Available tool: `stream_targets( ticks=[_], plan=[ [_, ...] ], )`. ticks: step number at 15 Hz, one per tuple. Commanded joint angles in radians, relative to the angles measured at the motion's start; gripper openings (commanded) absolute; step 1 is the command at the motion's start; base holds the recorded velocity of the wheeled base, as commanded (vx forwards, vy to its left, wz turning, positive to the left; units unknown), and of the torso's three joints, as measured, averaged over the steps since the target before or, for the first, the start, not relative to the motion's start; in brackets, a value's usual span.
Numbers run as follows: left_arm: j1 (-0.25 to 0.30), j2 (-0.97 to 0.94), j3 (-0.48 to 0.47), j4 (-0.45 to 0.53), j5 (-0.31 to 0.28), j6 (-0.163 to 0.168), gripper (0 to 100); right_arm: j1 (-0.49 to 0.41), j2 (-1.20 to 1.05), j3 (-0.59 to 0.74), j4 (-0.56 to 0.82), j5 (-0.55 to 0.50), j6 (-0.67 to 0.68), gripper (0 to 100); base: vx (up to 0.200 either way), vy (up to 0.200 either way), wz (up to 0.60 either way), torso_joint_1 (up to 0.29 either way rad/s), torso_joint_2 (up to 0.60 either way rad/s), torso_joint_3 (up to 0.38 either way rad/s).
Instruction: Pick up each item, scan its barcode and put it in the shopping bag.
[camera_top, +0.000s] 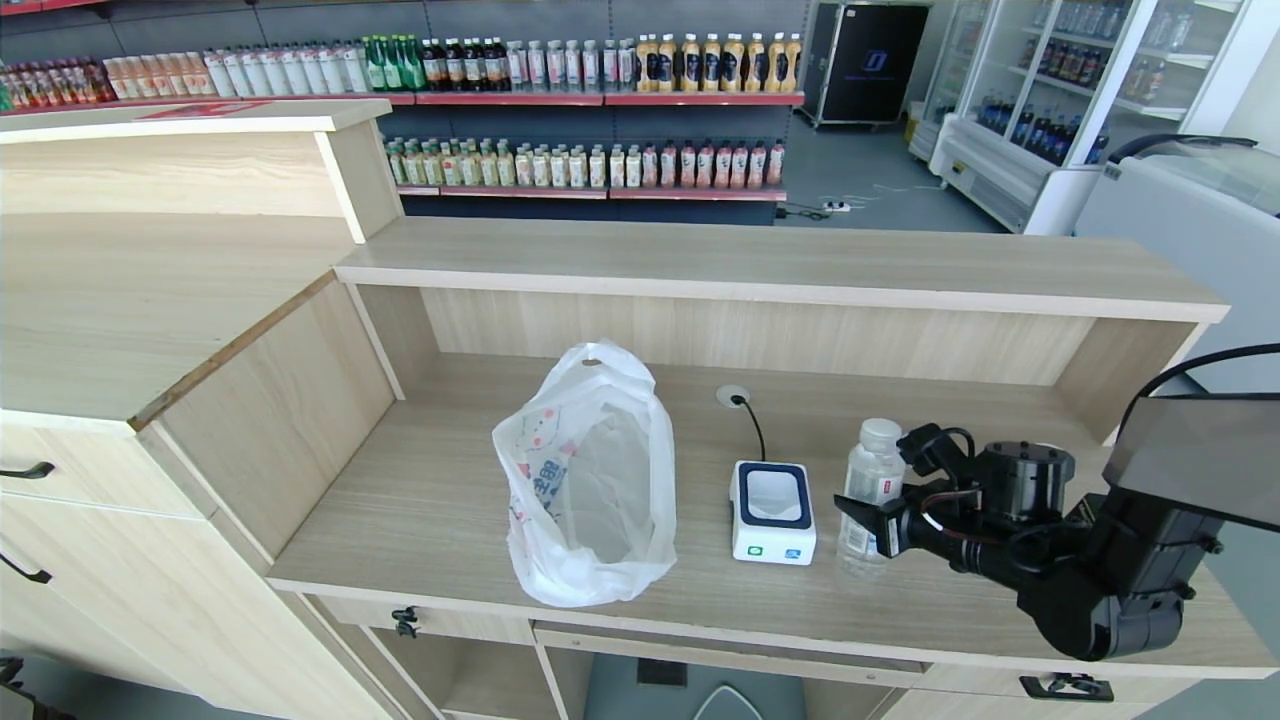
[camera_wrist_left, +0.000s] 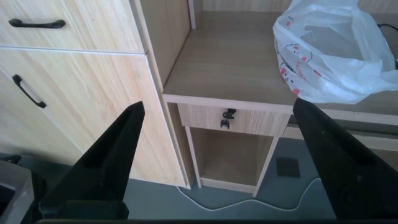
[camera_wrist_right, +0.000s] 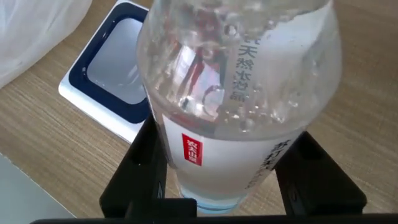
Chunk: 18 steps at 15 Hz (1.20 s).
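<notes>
One water bottle (camera_top: 872, 462) sits clamped in right gripper (camera_top: 882, 497), needs barcode side facing scanner (camera_top: 772, 505); left gripper (camera_wrist_left: 217, 106) gapes open.

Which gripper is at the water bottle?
The right gripper: it sits around the water bottle standing beside the barcode scanner. The left gripper is open with nothing in it, held up in front of the counter.

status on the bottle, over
left gripper open, held high. right gripper shut on water bottle, upright on counter. scanner next to it, shopping bag beyond, nothing between.
</notes>
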Motion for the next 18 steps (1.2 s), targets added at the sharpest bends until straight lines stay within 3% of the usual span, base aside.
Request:
stream_targets(
  ticks=[1, 4, 7, 10, 14, 16, 18],
  plan=[
    [0.0, 0.0, 0.0, 0.0, 0.0, 0.0, 100, -0.007, -0.019, 0.005, -0.001, 0.006, 0.0, 0, 0.0, 0.0, 0.0, 0.0, 0.0, 0.0],
    [0.0, 0.0, 0.0, 0.0, 0.0, 0.0, 100, -0.018, -0.075, 0.02, 0.009, 0.003, 0.021, 0, 0.0, 0.0, 0.0, 0.0, 0.0, 0.0],
    [0.0, 0.0, 0.0, 0.0, 0.0, 0.0, 100, -0.023, -0.194, 0.035, 0.019, 0.01, 0.136, 0, 0.0, 0.0, 0.0, 0.0, 0.0, 0.0],
    [0.0, 0.0, 0.0, 0.0, 0.0, 0.0, 100, -0.016, -0.512, 0.026, 0.214, 0.104, 0.27, 0, 0.0, 0.0, 0.0, 0.0, 0.0, 0.0],
    [0.0, 0.0, 0.0, 0.0, 0.0, 0.0, 100, -0.018, -0.923, -0.063, 0.625, 0.282, 0.425, 0, 0.0, 0.0, 0.0, 0.0, 0.0, 0.0],
    [0.0, 0.0, 0.0, 0.0, 0.0, 0.0, 100, -0.019, -1.012, -0.064, 0.67, 0.418, 0.461, 0, 0.0, 0.0, 0.0, 0.0, 0.0, 0.0],
    [0.0, 0.0, 0.0, 0.0, 0.0, 0.0, 100, -0.021, -1.055, -0.071, 0.674, 0.452, 0.494, 0, 0.0, 0.0, 0.0, 0.0, 0.0, 0.0]
  ],
)
